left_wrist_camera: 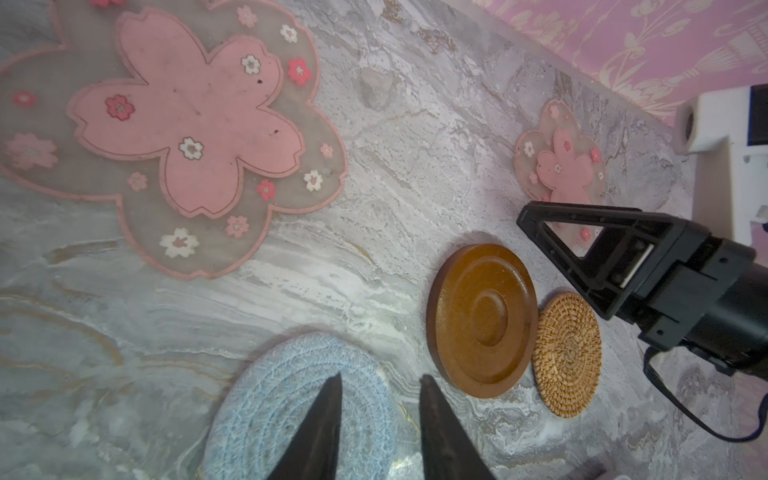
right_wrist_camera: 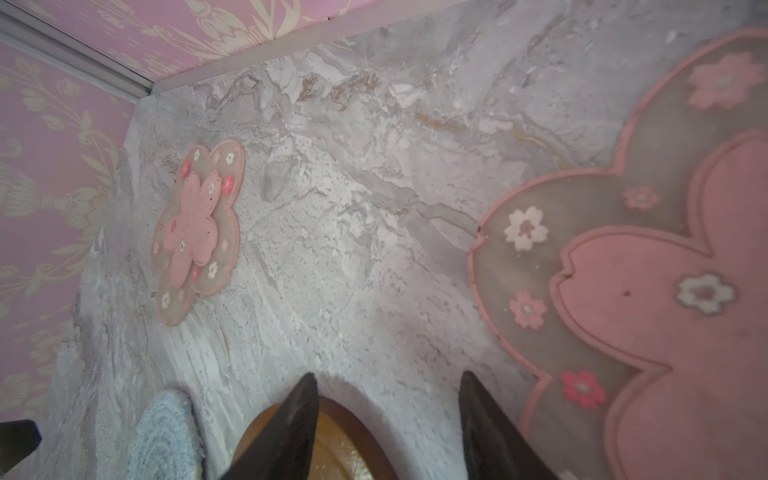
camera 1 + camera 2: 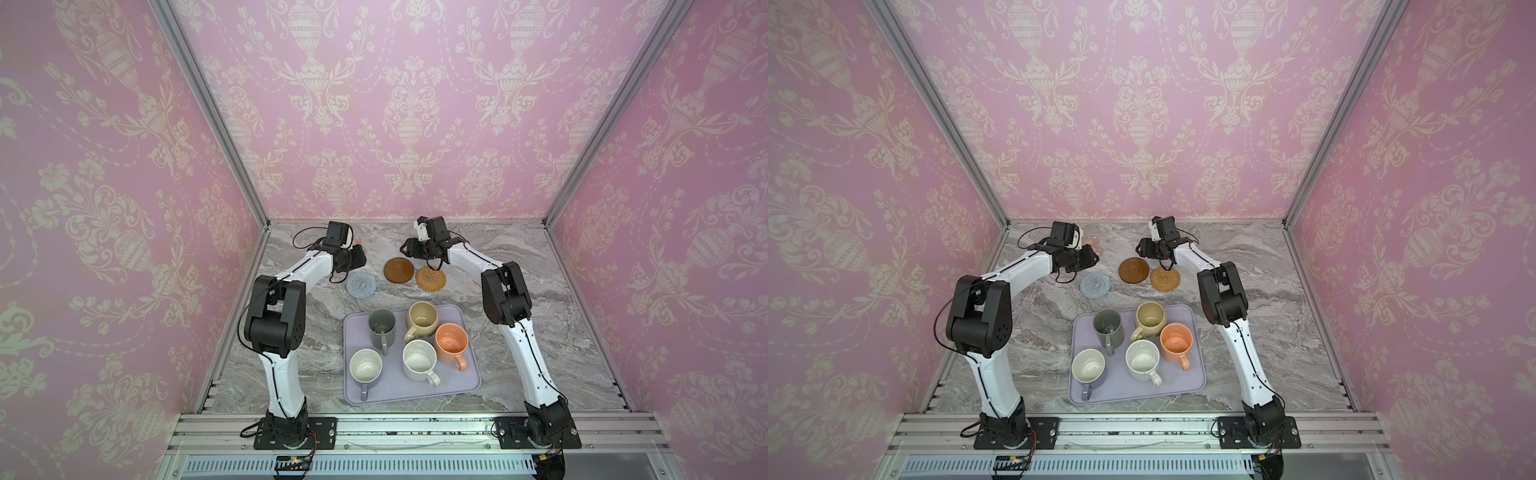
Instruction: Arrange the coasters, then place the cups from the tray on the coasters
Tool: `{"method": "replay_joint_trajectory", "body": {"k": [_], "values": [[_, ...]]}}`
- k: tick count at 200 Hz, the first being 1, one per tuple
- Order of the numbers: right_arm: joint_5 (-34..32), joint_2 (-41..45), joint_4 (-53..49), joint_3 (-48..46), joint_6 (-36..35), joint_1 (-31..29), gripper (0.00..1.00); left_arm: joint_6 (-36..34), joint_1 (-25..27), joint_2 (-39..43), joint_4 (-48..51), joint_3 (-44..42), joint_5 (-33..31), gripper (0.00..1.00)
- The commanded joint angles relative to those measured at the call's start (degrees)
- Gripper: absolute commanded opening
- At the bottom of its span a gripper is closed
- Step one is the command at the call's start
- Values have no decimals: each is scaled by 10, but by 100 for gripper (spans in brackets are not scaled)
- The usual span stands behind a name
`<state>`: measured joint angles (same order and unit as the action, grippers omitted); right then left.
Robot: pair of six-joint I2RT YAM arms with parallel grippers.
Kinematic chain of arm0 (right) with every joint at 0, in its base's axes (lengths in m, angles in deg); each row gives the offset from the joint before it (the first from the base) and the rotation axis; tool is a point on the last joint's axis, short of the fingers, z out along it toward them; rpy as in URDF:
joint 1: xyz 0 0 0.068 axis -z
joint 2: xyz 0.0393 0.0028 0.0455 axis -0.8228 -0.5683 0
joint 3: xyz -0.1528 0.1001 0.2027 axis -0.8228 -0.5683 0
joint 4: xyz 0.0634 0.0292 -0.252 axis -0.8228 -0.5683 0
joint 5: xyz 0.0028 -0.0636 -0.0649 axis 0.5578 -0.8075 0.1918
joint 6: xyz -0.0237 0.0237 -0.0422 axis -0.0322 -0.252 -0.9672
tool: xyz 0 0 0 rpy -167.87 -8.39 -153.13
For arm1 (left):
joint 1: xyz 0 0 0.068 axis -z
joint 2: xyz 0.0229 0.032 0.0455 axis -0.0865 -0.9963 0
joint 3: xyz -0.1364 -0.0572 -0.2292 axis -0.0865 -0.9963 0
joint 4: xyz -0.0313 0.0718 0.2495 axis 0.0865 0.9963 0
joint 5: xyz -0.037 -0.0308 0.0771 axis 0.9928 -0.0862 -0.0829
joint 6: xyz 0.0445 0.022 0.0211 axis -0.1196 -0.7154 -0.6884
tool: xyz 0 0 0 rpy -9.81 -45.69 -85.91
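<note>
Left gripper [image 1: 381,376] and right gripper [image 2: 387,373] hover, jaws parted, empty. Pink flower coaster [image 1: 187,124] lies flat on the table [image 1: 415,145]: thin, probably floppy; pinch a petal's edge.

Only a pink sliver of one flower coaster [image 3: 1093,241] shows at upper centre in a top view, behind the left arm [image 3: 1025,266] — its twin [image 2: 665,291] is hidden there. Wrist views crop the twin, the blue coaster [image 1: 270,395] and the brown disc [image 2: 345,440] at frame edges.

Soft even light, slight edge blur
</note>
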<state>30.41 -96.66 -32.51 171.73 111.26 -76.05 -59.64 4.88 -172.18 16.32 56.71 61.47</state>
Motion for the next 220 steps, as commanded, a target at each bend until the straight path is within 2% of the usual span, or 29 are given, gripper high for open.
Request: {"method": "replay_joint_trajectory", "body": {"k": [1,44,66,123,145,176,220], "values": [[30,-18,25,41,63,5,56,2,-6,14,-4,-11,-21,35],[5,-48,-4,66,150,16,57,27,-12,-3,-6,-15,-14,36],[13,-55,-4,65,187,28,57,40,-14,-5,-15,-19,-6,37],[-5,-40,-50,46,188,47,56,67,-16,-10,-28,-13,-4,37],[-19,-14,-28,-5,204,61,55,80,-16,-16,-37,-12,4,37],[-29,40,59,-122,247,93,54,92,-16,-26,-45,-13,11,37],[-40,101,111,-231,257,130,52,96,-14,-38,-50,-9,13,37]]}}
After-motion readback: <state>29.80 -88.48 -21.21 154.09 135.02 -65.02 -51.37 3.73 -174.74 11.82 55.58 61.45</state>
